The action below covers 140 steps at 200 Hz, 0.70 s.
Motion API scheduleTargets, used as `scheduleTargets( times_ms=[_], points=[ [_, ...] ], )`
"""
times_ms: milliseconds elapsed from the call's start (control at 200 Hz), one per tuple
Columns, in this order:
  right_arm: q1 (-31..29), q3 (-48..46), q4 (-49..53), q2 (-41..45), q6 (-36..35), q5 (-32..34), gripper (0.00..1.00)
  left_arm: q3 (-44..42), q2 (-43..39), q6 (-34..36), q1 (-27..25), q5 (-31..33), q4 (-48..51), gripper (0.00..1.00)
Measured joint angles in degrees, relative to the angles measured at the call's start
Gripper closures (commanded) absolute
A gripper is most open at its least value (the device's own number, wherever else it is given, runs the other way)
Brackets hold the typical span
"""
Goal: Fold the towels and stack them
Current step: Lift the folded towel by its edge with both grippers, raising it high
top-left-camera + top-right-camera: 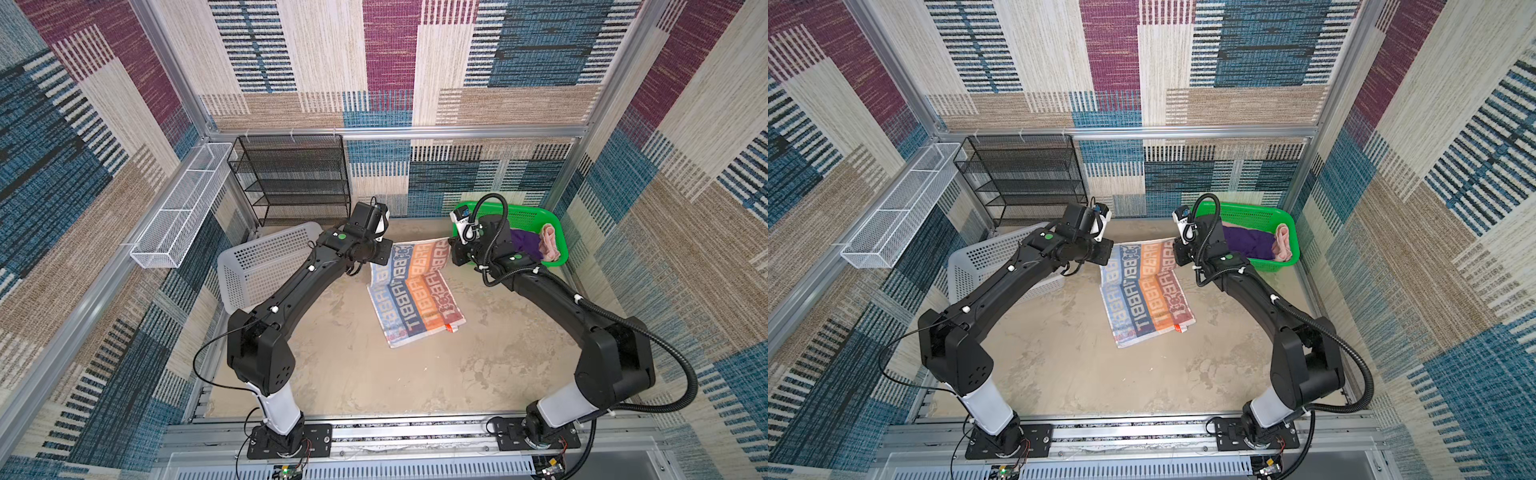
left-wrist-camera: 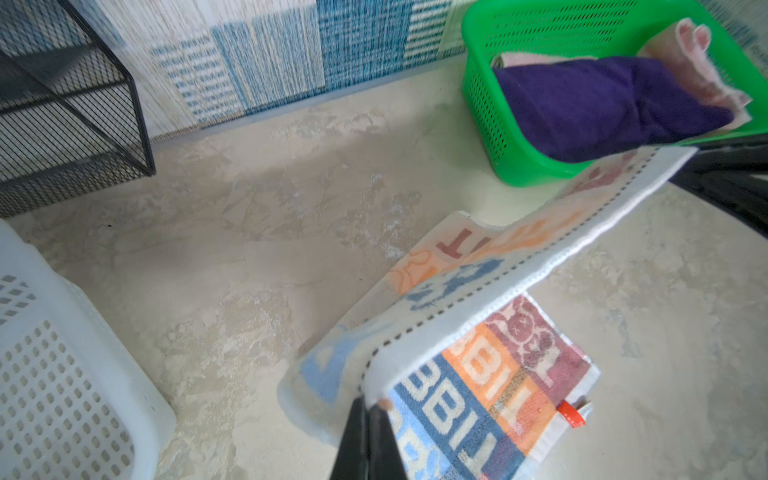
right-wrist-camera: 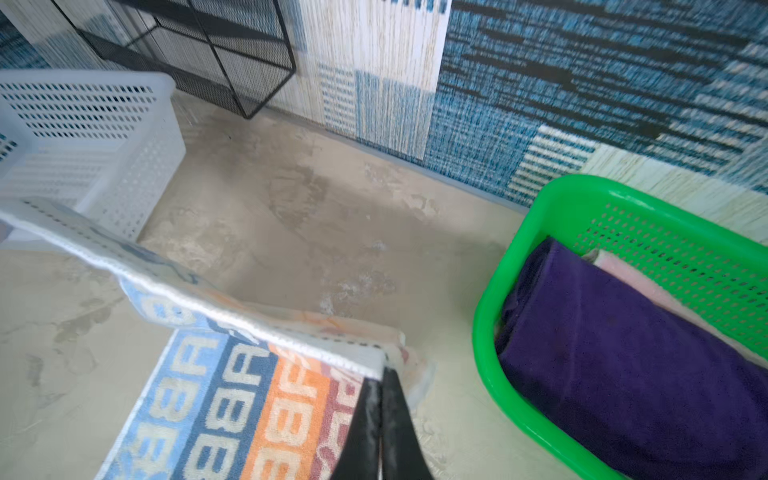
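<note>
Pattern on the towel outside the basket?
Towel: blue, orange and maroon stripes with whitish RABBIT lettering. Best in a top view.

Patchwork woven walls (image 1: pixel 390 62), mottled beige floor (image 1: pixel 374 374)

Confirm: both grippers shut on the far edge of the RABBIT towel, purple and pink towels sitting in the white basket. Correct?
Not quite. The purple towel and pink towel sit in the green basket instead, as the right wrist view shows. The rest holds: the left gripper and right gripper are shut on the far edge of the RABBIT towel.
</note>
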<state>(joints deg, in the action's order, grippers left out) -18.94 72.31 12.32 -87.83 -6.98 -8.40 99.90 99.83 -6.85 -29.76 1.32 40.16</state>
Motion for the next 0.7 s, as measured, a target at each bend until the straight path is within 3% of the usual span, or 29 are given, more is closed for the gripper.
scheduleTargets(
  times_ms=[275,701],
  points=[
    [-0.13,3.78,2.64,8.5,-0.66,-1.33,1.0,5.75,-6.25,0.22,-0.72,-3.52,1.33,1.0],
    [-1.77,1.95,5.55,27.65,-0.79,-6.64,1.0,-0.66,-24.74,-0.76,-5.49,-9.22,2.56,1.0]
  ],
)
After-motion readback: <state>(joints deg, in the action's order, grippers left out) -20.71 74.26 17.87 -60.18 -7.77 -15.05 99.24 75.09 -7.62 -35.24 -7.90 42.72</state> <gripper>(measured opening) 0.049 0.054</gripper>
